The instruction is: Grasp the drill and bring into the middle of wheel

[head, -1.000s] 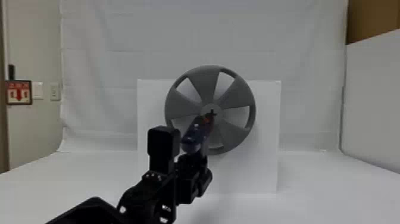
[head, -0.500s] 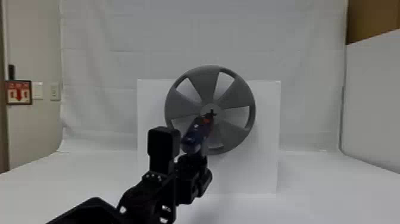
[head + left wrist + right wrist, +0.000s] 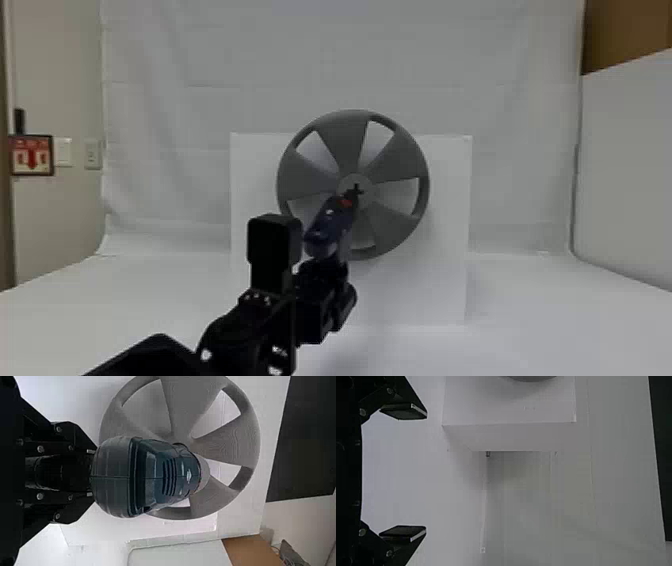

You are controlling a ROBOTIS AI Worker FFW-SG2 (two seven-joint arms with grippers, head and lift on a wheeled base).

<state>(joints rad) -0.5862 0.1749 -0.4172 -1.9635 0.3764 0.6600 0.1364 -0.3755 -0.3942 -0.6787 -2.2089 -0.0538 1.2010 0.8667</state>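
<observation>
Little change is seen vs. the earlier head views: over the last sec. the drill (image 3: pixel 327 227) is shifted only a hair, if at all, & its nose is kept in front of the hub (image 3: pixel 369 186) of the grey wheel (image 3: pixel 342 135). For the task, the approach is judged approx. done; only fine centring or a short push fwd. may be needed. Contact btwn. bit & hub can't be confirmed. If the drill is pushed in off-axis, the wheel may be knocked.

The drill is pinched by the L gripper (image 3: pixel 92 473), nose-fwd., clear of the table (image 3: pixel 530 310). The R gripper (image 3: pixel 425 472) is held w/ its fingers spread, nothing btwn. them, near the white stand (image 3: pixel 510 411).

Re: markings, a small pale logo (image 3: pixel 189 475) is borne near the drill's nose, & a sign w/ a red arrow (image 3: pixel 31 155) is mounted at far L; no wording is read off.
</observation>
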